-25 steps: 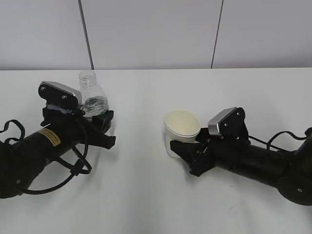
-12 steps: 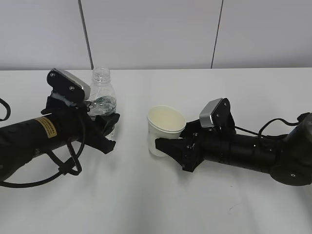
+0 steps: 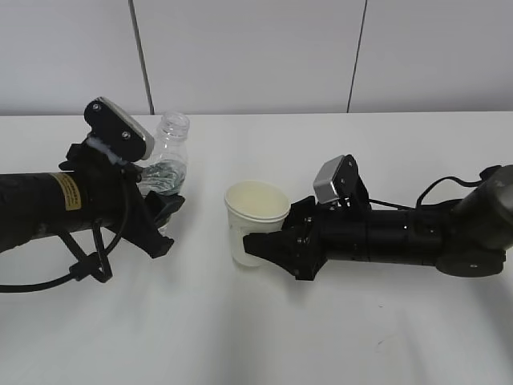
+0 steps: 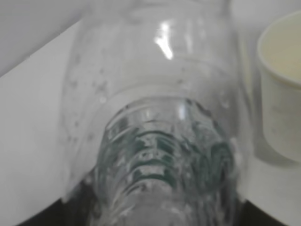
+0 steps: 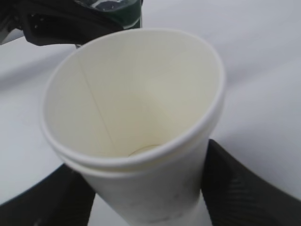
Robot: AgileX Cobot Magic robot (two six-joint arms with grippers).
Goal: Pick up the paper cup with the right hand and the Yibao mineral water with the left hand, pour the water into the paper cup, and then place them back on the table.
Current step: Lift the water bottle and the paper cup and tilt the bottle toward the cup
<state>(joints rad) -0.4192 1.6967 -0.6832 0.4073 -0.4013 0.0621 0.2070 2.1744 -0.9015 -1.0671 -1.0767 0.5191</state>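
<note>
White counter (image 3: 256, 337): left hand (image 3: 164, 210) grips the Yibao mineral water (image 3: 167, 164), tilted slightly right of upright; right hand (image 3: 268, 245) holds the paper cup (image 3: 255, 220); pouring seemingly not begun.

No readable text. Yellow sticker (image 3: 67, 191) on left arm has dark print, too small to read. Bottle's green label (image 4: 164, 157) blurred, illegible.

My left hand (image 3: 156, 220) is a thick black arm with a yellow sticker, a silver-grey screwed plate and looping black cables. My right hand (image 3: 268, 249) is matching black, with its own silver-grey plate and thinner cables.
</note>
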